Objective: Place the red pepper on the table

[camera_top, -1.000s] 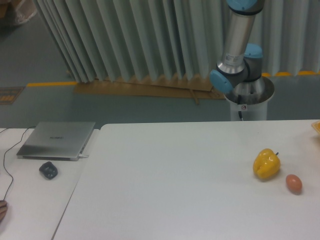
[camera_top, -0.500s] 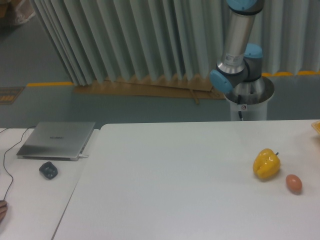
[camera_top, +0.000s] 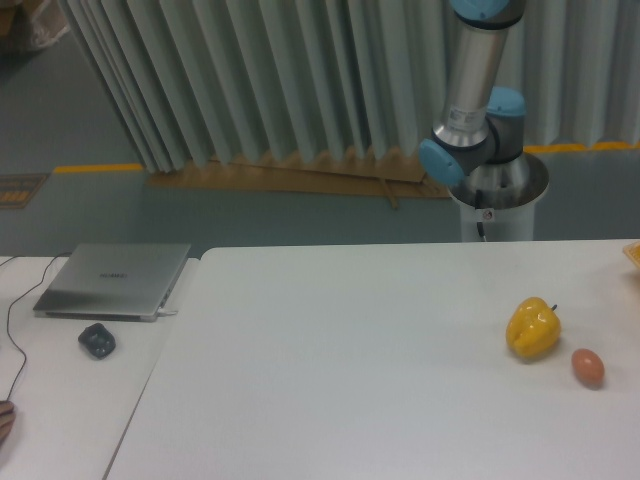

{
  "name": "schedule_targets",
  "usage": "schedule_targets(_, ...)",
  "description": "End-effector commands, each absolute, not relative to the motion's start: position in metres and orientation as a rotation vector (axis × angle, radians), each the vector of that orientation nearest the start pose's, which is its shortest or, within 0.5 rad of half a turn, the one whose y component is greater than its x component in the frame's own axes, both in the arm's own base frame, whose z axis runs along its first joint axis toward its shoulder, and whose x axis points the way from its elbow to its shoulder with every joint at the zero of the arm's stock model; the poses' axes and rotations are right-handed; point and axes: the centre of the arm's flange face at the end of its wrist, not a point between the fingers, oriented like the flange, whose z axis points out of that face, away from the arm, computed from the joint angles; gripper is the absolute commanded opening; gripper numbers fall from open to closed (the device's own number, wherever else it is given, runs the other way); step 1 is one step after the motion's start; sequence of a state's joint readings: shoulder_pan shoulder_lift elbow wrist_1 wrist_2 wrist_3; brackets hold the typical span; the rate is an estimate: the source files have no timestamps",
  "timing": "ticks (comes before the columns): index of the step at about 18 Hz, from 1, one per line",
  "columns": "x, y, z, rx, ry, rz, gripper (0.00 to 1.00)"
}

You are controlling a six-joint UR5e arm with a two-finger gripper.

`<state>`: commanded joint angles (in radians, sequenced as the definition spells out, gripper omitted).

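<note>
A: Where is the end effector, and is it spread or pinched on something?

B: It is outside the picture. Only the arm shows, rising from its base at upper right and leaving through the top edge, so neither its opening nor its load can be read.

A: And the red pepper?

B: Not visible anywhere. My guess is that it rides up with the end effector above the frame, since the job is to set it down, but nothing here confirms that.

A: What lies below the arm?

B: The bench, a broad white top filling the lower frame. At its right side sits a yellow pepper with a brown egg just beside it, lower right, the two apart.

A: Why would they sit there?

B: Probably parked aside, leaving the middle free for the placement.

A: Further out?

B: On the adjoining white table at left, a closed laptop and a dark mouse near it.
</note>
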<state>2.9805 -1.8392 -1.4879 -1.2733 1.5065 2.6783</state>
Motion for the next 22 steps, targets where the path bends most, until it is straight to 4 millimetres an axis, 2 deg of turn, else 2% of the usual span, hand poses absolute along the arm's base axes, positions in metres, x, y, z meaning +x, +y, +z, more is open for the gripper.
schedule_targets(5, -0.582, 0.24, 0.415, -2.478, 1.881, 0.239, 1.0)
schedule_targets(11, -0.582, 0.246, 0.416, -2.347, 2.089, 0.253, 1.0)
schedule_targets(16, -0.591, 0.245, 0.403, -2.289, 2.158, 0.254, 1.0)
schedule_targets(22, -0.601, 0.246, 0.385, -2.12, 2.319, 0.236, 1.0)
